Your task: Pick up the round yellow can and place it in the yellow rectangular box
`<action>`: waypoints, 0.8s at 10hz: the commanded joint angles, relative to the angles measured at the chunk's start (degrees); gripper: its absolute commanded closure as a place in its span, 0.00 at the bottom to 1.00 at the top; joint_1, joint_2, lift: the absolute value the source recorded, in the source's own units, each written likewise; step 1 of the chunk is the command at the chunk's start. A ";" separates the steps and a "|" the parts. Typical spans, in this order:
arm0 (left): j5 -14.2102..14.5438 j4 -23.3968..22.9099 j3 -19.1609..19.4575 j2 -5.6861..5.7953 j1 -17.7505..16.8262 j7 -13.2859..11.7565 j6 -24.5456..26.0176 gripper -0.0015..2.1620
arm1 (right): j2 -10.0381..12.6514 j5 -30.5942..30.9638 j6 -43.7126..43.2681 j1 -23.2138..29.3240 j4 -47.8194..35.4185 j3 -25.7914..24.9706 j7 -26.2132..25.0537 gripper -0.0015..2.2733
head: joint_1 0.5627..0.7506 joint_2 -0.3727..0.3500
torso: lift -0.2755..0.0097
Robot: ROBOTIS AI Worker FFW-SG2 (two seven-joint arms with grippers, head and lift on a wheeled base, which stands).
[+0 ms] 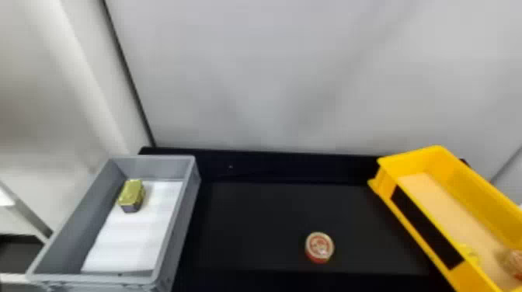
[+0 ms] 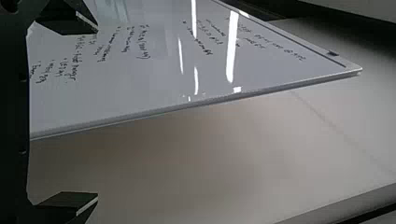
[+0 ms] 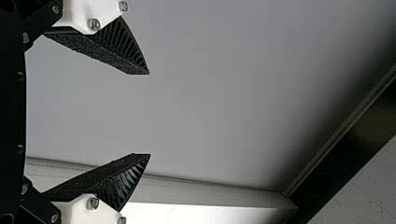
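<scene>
- I am holding my left end effector (image 2: 98, 114) wide open with nothing between its fingers, a whiteboard (image 2: 154, 79) showing beyond them.
- My right end effector (image 3: 149, 114) is also standing well open and empty.
- On the black desk (image 1: 272, 217), a round can (image 1: 319, 247) with a red side and pale, red-marked lid is sitting between the boxes; it is looking more red than yellow, so I am treating it only as the likely target.
- At my right, the yellow rectangular box (image 1: 411, 161) is holding a small yellow item (image 1: 470, 254) and a round item (image 1: 512, 261); whether either is the wanted can, I cannot tell.
- At my left, a gray box (image 1: 179, 229) is holding a gold tin (image 1: 132, 194).
- If the desk can is the target, grasping, carrying and placing are all remaining.
</scene>
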 commanded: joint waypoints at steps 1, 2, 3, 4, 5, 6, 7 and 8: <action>0.00 0.11 -0.16 -0.15 0.00 0.00 0.00 0.02 | 0.00 0.02 1.11 -0.32 0.02 1.03 0.80 0.09 | 0.70 0.53 | 0.75; 0.00 0.11 -0.16 -0.15 0.00 0.00 0.00 0.01 | 0.00 0.11 1.20 -0.24 0.02 1.03 0.80 0.09 | 0.70 0.53 | 0.75; 0.00 0.11 -0.16 -0.15 0.00 0.00 0.00 0.02 | 0.00 0.20 1.20 -0.24 0.02 1.03 0.80 0.09 | 0.70 0.53 | 0.75; 0.00 0.11 -0.16 -0.15 0.00 0.00 0.00 0.01 | 0.00 0.20 1.29 -0.32 0.02 1.03 0.80 0.09 | 0.70 0.53 | 0.75; 0.00 0.20 -0.25 -0.15 0.00 0.00 0.00 0.01 | 0.00 0.20 1.64 -0.41 0.10 1.64 1.15 0.09 | 0.70 0.53 | 0.75; 0.00 0.28 -0.34 -0.15 0.00 0.00 0.08 0.01 | 0.00 0.20 1.64 -0.76 1.51 4.54 1.15 0.09 | 0.70 0.53 | 0.75; 0.00 0.46 -0.43 -0.15 0.00 0.00 0.00 0.01 | 0.09 0.29 0.41 -1.38 4.50 8.23 1.15 0.09 | 0.70 0.53 | 0.75; 0.00 0.72 -0.60 -0.15 -0.17 0.00 0.00 0.01 | 0.18 0.29 1.11 -2.08 6.61 11.40 2.39 0.08 | 0.70 0.53 | 0.75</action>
